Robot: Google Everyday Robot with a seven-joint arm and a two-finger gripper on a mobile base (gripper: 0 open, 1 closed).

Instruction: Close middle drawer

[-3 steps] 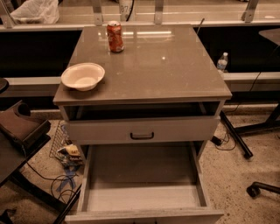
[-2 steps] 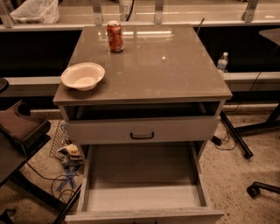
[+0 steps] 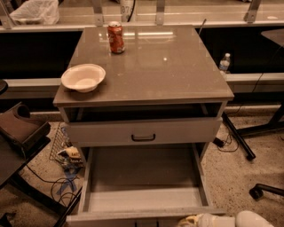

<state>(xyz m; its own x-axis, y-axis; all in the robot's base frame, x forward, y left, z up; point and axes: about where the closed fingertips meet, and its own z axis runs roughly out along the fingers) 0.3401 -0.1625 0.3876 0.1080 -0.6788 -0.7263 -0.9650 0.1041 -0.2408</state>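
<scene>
Middle drawer (image 3: 142, 170) was pulled far out of the cabinet, toward the camera. Grey-brown floor bare, pale side walls visible on both sides, front panel right at the bottom edge of view. The top drawer (image 3: 186, 131) above it sat out only slightly, with a dark gap under the countertop (image 3: 168, 66). Its black bar handle (image 3: 143, 138) was centred on the front.

Gripper (image 3: 208, 220) showed only as a pale rounded shape at the bottom edge, just beside the right end of the middle drawer's front. Couldn't tell if it was touching, or whether it was apart or together.

On the countertop: 1 white bowl (image 3: 83, 77) at the left edge near the front, and 1 red soda can (image 3: 116, 37) upright near the back. They were well apart.

Off the cabinet: a water bottle (image 3: 225, 63) stood upright behind the right side. A white plastic bag (image 3: 35, 11) lay top left. Cables (image 3: 62, 186) lay on the speckled floor to the left. A chair caster (image 3: 256, 192) was at the far right.
</scene>
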